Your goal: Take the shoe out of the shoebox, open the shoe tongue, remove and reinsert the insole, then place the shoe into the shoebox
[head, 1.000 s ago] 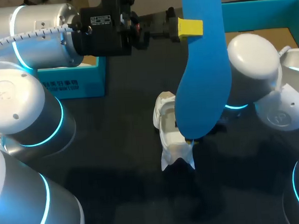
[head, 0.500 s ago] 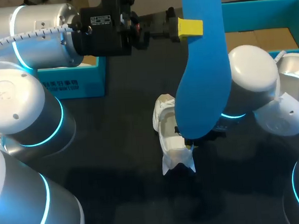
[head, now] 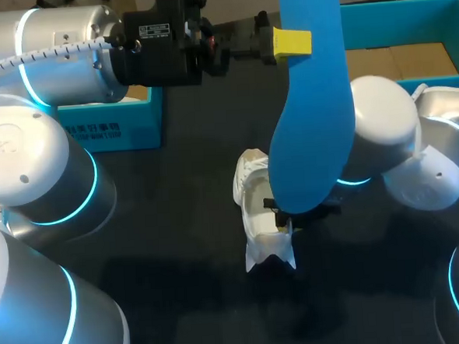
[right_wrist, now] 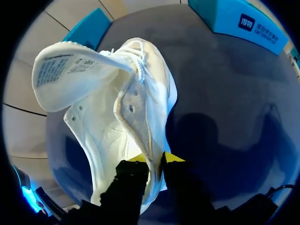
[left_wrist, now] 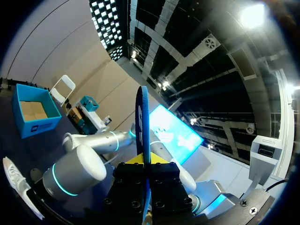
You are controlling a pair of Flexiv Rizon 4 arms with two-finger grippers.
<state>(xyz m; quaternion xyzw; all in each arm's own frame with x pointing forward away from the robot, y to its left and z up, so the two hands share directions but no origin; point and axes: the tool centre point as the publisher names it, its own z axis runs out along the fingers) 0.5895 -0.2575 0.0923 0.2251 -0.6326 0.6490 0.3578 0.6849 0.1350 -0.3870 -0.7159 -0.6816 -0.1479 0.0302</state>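
Two arms were at work over the dark table. At the far left a blue box sat well clear of the action. The left gripper, reaching in high from that side, was clamped on the blue insole, which hung upright well above the table. Its wrist view showed the insole edge-on, pinched from both sides. Nothing on this side had moved over the last second.

Below the insole's lower end lay the white shoe, out on the table with its tongue folded back and the opening bare. The right gripper was opening around the shoe's side wall near the collar, one finger inside and one outside. In that second the right arm had swung a little leftward and the shoe had slid slightly with it, its heel end ending up a touch nearer the camera.

To the right and behind, the open shoebox waited, well apart from the shoe.

Judging by this, removal of the insole was done and the shoe was being nudged into line under it. Reinsertion appeared to be the step in hand, with boxing the shoe still to come.
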